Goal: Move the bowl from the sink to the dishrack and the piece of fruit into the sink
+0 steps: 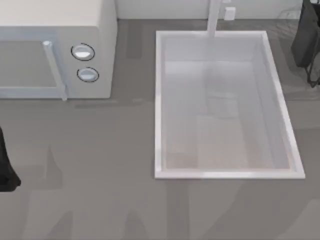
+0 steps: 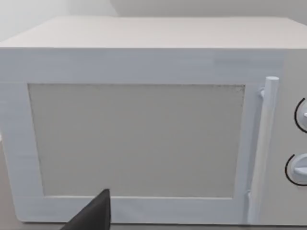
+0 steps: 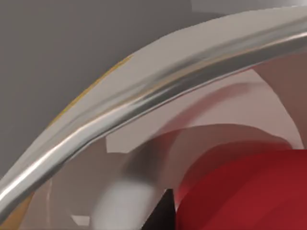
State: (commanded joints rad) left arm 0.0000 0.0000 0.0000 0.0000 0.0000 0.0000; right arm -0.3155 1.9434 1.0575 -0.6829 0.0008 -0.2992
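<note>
While the sink sits sunk into the grey worktop right of centre, its white basin holds nothing that I can make out from above. Raised white rim all round; a white faucet post stands at the far edge. No blue bowl to place from what I can see.

Microwave at the far left of the worktop, white, two round knobs on its right side, vertical door handle just left of them. Door closed.

Left arm: a dark shape at the left edge of the worktop, well apart from the sink. Its wrist camera looks square at the microwave front, with one dark finger tip poking into view low down. Whether those fingers are spread or pressed together, I cannot tell.

Right arm: out of sight from above. Its wrist camera is pushed in very close on the piece of fruit, bright red and rounded, lying just beside a curved shiny metal rim with pale surfaces around it. A sliver of dark finger shows right next to the fruit. Touching or not, and how the fingers stand, I cannot tell.
</note>
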